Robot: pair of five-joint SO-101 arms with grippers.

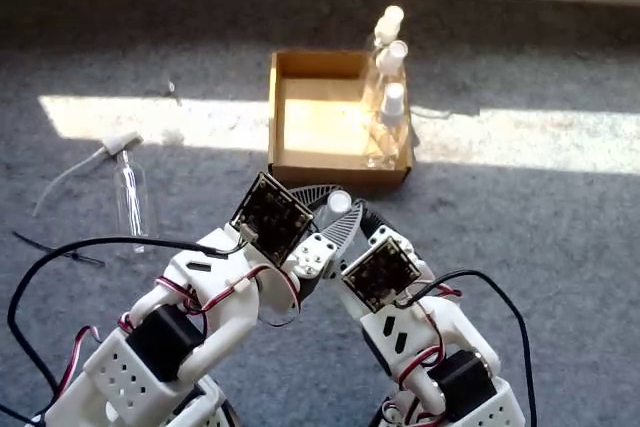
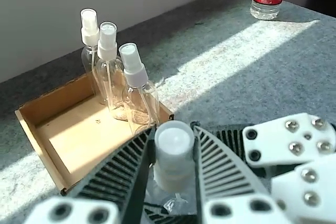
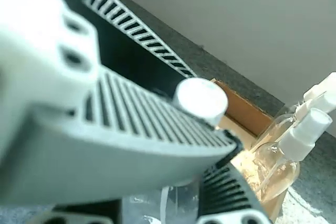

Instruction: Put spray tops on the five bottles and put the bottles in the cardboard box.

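Fuzzy matt cloth on the bench (image 1: 560, 237), matt cardboard box (image 1: 340, 178), clear glossy plastic bottles (image 2: 140, 103), smooth white plastic spray tops (image 2: 131, 62), ribbed matt black plastic fingers (image 2: 116, 176) on the left gripper (image 2: 173, 136), shiny metal screws (image 2: 307, 198).

Your high view sits above and behind the arms (image 1: 210, 317), facing down and forward. They fill the lower frame and the cardboard box (image 1: 315, 127) lies at upper centre. Your left wrist view looks out along the left gripper (image 2: 174, 132), very near the capped bottle (image 2: 172, 156) it clamps, with the box farther off beyond. Your right wrist view sits closer still to that bottle, facing the same box. All three views share the box, its three standing bottles (image 1: 388, 107) and the clamped bottle's white top.
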